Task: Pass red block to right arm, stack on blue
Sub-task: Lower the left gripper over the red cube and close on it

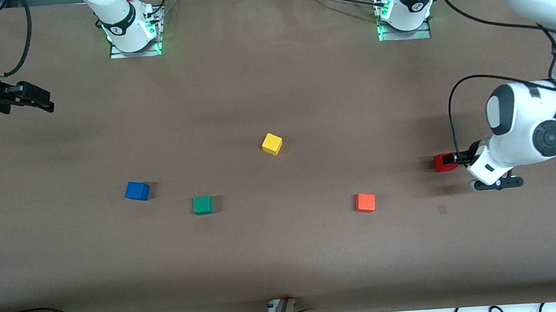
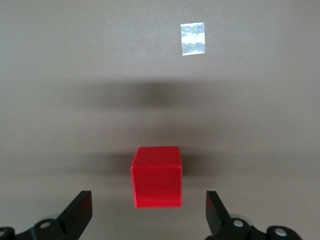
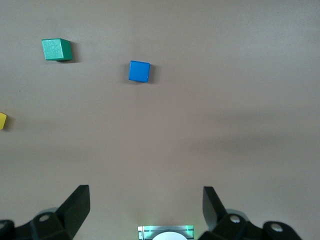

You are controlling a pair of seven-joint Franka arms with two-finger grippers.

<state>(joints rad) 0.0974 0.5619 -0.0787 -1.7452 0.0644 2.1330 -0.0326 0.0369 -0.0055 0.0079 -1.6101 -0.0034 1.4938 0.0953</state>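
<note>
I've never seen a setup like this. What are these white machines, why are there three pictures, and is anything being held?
They are two robot arms bolted to a brown table, each ending in a two-fingered claw. The big picture looks down from a high camera facing them; the two smaller ones come from cameras on each arm's wrist. Five small cubes lie on the table: the red block, an orange cube, a yellow cube, a green cube and the blue cube. Nothing is held yet. The left claw is open and coming down over the red block, not touching. The right claw waits open above its end of the table.
</note>
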